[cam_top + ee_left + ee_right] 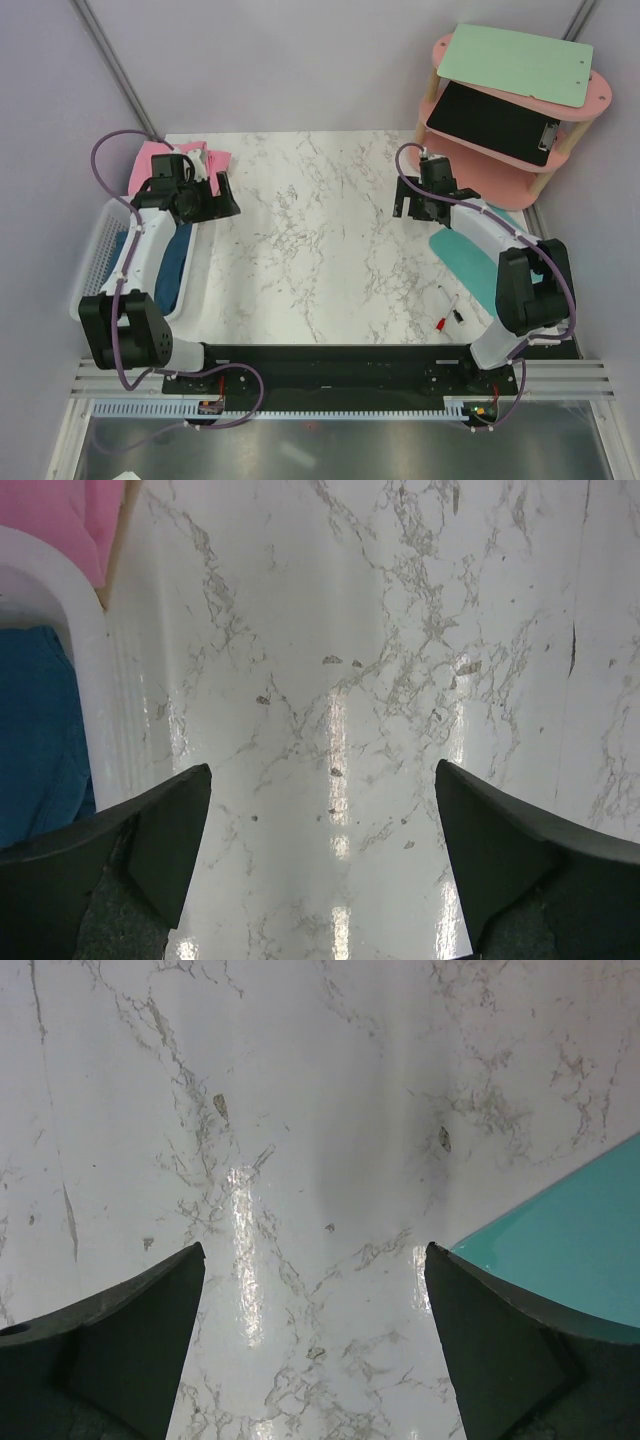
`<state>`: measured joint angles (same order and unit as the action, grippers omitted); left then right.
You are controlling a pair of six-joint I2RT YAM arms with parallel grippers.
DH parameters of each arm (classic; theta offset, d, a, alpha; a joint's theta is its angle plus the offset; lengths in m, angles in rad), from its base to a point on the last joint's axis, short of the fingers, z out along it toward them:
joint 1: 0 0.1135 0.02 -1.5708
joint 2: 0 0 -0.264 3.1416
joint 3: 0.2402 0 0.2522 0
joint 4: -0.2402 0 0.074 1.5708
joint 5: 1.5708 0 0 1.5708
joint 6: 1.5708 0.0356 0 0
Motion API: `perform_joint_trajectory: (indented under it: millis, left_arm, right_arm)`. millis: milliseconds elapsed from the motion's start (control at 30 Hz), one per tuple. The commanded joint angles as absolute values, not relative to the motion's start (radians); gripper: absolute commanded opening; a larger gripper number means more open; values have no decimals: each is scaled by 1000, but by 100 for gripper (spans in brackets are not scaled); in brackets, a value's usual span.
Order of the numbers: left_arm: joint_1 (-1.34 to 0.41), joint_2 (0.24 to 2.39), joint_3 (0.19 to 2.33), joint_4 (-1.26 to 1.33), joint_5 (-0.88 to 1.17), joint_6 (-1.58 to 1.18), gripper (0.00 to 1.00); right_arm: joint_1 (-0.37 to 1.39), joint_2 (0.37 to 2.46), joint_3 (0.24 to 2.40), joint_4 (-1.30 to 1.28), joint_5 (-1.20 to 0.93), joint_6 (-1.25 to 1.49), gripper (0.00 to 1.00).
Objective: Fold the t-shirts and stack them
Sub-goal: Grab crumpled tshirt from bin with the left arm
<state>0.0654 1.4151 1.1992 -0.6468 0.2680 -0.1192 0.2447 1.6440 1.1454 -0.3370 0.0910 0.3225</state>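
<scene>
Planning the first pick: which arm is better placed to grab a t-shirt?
Left. The open left gripper hovers beside the white basket holding the blue t-shirt, pink t-shirt nearby; the right gripper is by the turquoise mat.

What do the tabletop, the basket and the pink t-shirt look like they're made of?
The tabletop looks like glossy white marble or marble-look laminate: grey veins and mirror-like light reflections. The basket looks like white moulded plastic, with a smooth rim and slotted walls. The pink t-shirt is soft matte cloth, possibly cotton knit, lying in loose folds.
</scene>
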Motion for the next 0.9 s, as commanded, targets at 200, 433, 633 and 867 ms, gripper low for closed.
perform_joint_trajectory:
  millis: [200, 433, 633, 867]
  left_arm:
    - [71, 1286, 1170, -623, 21, -130, 100]
    - [193, 1292, 1177, -658, -74, -201, 100]
    - [369, 1438, 1224, -689, 74, -271, 100]
    - [408, 1702, 1354, -759, 21, -270, 100]
  right_arm:
    - [245, 1716, 1175, -270, -31, 365, 98]
    - [245, 1727, 1144, -245, -67, 364, 98]
    - [247, 1735, 1117, -219, -101, 367, 98]
    - [247, 1749, 1121, -210, -132, 367, 98]
